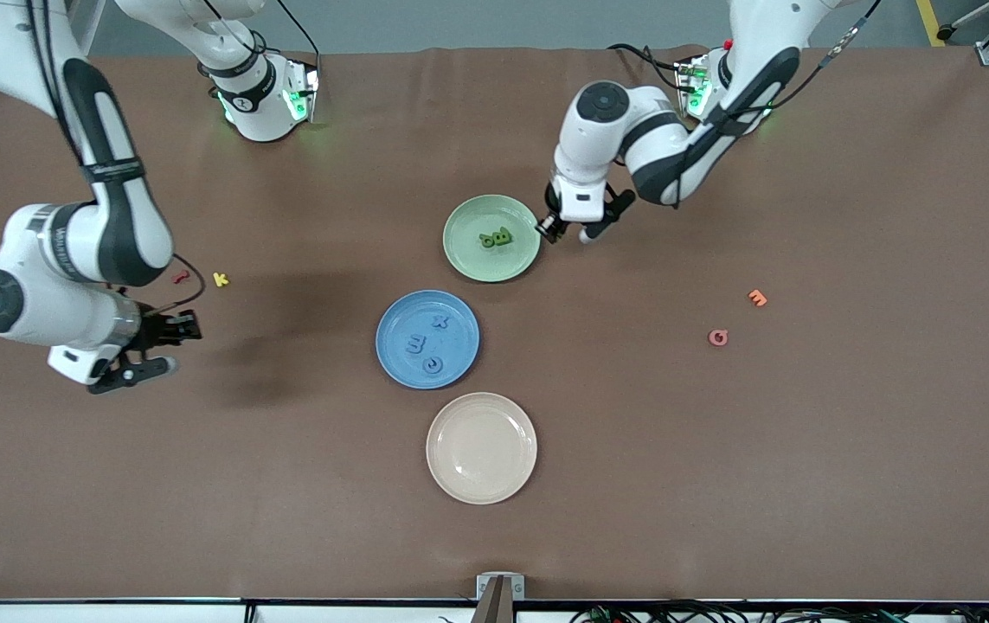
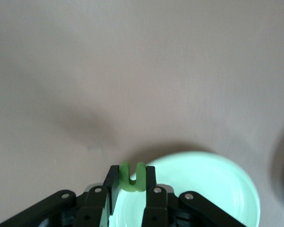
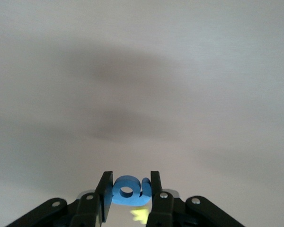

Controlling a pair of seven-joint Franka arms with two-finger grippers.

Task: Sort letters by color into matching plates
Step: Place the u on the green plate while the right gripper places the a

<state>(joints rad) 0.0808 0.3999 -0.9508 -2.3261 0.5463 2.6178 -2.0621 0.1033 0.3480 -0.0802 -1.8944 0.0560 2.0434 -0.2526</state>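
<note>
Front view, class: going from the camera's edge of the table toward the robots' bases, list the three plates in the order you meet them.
cream-beige plate → blue plate → light green plate

Readable signs are the foam letters themselves. A yellow K (image 1: 220,279) lies on the tabletop toward the right arm's end, beside a red letter (image 1: 180,278) too small to read. On the blue plate (image 1: 397,313) sit three blue letters — an X (image 1: 439,322), an E (image 1: 415,343) and a G (image 1: 433,364). On the green plate (image 1: 468,261) lies a green B (image 1: 501,235) touching another green letter (image 1: 487,240), unreadable. Toward the left arm's end lie an orange E (image 1: 757,298) and a pink G (image 1: 718,337).
</note>
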